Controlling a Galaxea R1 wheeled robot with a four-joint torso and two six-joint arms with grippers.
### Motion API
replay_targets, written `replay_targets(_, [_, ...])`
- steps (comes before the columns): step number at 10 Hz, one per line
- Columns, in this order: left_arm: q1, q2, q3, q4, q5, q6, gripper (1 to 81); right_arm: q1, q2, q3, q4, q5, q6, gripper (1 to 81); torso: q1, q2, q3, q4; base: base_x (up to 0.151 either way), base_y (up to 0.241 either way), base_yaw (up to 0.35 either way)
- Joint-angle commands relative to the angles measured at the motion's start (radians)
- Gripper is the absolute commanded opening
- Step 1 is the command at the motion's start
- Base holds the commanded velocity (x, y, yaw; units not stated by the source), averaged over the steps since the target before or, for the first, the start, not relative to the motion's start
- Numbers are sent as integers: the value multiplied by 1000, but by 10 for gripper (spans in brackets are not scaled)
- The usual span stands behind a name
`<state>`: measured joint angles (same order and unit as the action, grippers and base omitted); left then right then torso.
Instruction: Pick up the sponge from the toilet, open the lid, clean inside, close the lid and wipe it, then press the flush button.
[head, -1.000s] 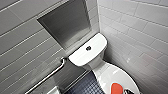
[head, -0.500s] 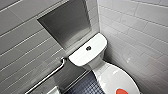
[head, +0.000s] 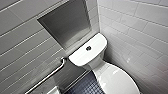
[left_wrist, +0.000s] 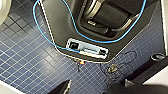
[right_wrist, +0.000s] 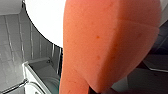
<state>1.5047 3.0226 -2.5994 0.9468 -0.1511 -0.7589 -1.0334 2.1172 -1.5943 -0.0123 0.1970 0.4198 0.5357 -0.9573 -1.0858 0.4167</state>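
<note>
Head view: the toilet (head: 100, 65) runs from the centre to the lower right of the frame, set into a corner of white tiled walls (head: 140, 30). The flush button (head: 88, 48) sits in the middle of the flat tank top. The lid (head: 116, 80), at lower right, is down over the bowl and its visible surface is bare. A grey recessed niche (head: 67, 23) occupies the upper centre, just behind the tank. A metal grab bar (head: 47, 75) runs along the wall at lower left. Dark blue tiled floor (head: 82, 88) shows at the bottom centre.

Right wrist view: the sponge (right_wrist: 107, 45) is very close to the camera, gripped in the right tool (right_wrist: 98, 88), with the white edge of the toilet behind it.

Left wrist view: the robot's base (left_wrist: 100, 27) with a blue cable (left_wrist: 47, 37) stands on the floor. Left tool: state cannot be told.
</note>
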Motion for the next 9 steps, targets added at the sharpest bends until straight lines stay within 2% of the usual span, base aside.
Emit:
replay_targets(1, [35, -33, -7, 13, 64, 4, 811, -49, -58, 56, -3, 48, -1, 10, 0, 0, 0, 0, 0, 0, 0])
replay_targets(4, [35, -39, -4, 13, 62, 4, 811, -176, -118, 71, 8, 174, 1, 10, 0, 0, 0, 0, 0, 0, 0])
replay_targets(6, [27, -43, -8, 3, 59, 3, 811, -315, -132, 64, 3, 272, -3, 10, 0, 0, 0, 0, 0, 0, 0])
replay_targets(8, [4, -46, -8, -6, 56, -8, 811, -409, -48, -23, -6, 266, -10, 10, 0, 0, 0, 0, 0, 0, 0])
replay_targets(9, [-5, -48, -8, -11, 57, -11, 811, -458, 27, -118, -44, 259, -13, 10, 0, 0, 0, 0, 0, 0, 0])
